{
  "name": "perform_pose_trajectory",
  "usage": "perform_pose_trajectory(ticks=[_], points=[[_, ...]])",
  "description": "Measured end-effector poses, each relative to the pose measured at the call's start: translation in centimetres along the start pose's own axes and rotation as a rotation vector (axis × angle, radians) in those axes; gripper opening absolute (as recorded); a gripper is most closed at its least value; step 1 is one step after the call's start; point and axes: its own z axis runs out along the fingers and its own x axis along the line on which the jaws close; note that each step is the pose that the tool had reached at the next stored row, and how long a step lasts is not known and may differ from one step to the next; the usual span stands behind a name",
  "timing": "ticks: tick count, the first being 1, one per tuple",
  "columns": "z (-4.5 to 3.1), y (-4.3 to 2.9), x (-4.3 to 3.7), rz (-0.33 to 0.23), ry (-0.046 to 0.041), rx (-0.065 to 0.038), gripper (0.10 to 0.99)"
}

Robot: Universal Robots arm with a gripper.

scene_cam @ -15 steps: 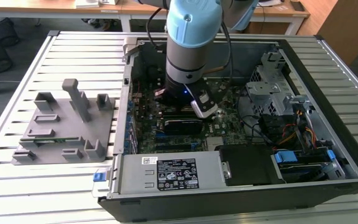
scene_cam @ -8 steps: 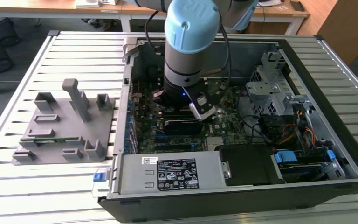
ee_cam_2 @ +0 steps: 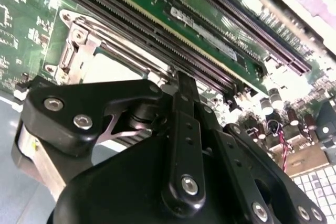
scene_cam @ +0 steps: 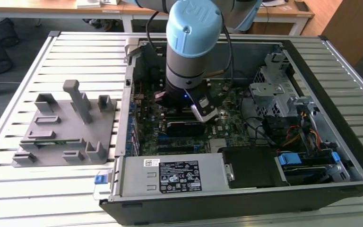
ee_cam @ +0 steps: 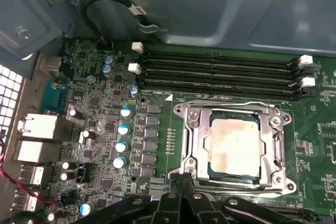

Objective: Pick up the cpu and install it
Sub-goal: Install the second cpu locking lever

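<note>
The cpu (ee_cam: 233,148), a square chip with a pale silver top, lies flat inside the black socket on the green motherboard, and the socket's metal frame (ee_cam: 189,129) surrounds it. In the first wrist view my gripper (ee_cam: 182,178) stands at the socket's near edge, just beside the cpu, with its fingers closed together and nothing between them. The second wrist view shows the gripper (ee_cam_2: 185,85) from behind, with its tip at the frame's edge. In the exterior view the arm (scene_cam: 191,42) reaches down into the open computer case over the motherboard.
Black memory slots (ee_cam: 220,72) run beside the socket, and capacitors (ee_cam: 123,129) stand on its other side. In the exterior view a grey parts holder (scene_cam: 68,127) lies to the left of the case. A power supply (scene_cam: 175,175), a drive cage (scene_cam: 276,90) and cables (scene_cam: 295,135) crowd the case.
</note>
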Motion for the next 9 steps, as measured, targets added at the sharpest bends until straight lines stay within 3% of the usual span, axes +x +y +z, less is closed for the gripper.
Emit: perform_pose_trajectory(ticks=[9], points=[[0.37, -0.03, 0.32, -0.002, -0.0003, -0.011, 0.106]])
